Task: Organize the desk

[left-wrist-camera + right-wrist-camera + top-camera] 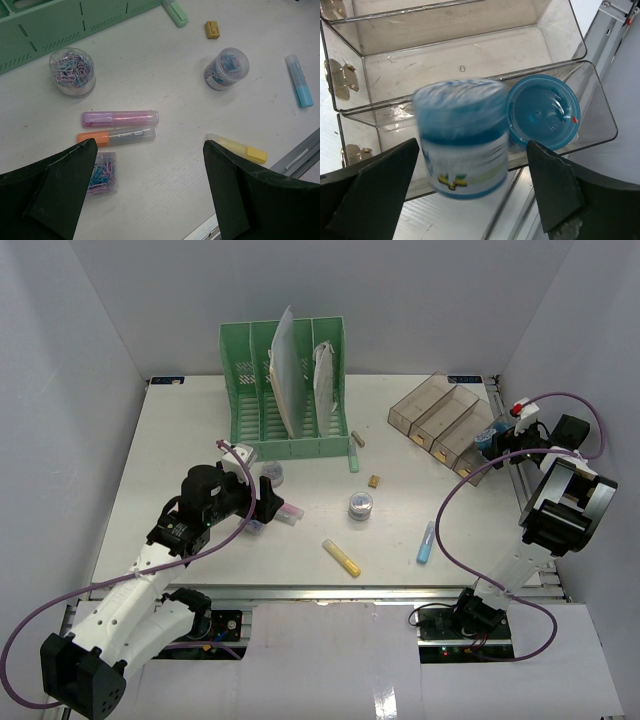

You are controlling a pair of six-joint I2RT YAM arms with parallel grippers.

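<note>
The white desk (200, 440) carries scattered stationery. My left gripper (149, 146) hangs open over a bare patch of it, nothing between its fingers. Just beyond lie a pink highlighter (120, 118) and an orange marker (116, 136). A clear box of paper clips (102, 175) sits partly under the left finger, and a yellow highlighter (239, 149) lies by the right finger. My right gripper (472, 150) is open over the clear brown tray (470, 25). A blurred blue jar (462, 137) is between its fingers with a gap on each side. Another blue jar (543, 111) stands in the tray's nearest compartment.
A green file rack (285, 390) holding papers stands at the back. Two round jars of paper clips (73, 71) (226, 68), a small tan eraser (212, 29) and a blue stick (299, 87) lie mid-desk. The metal rail (400, 590) runs along the front edge.
</note>
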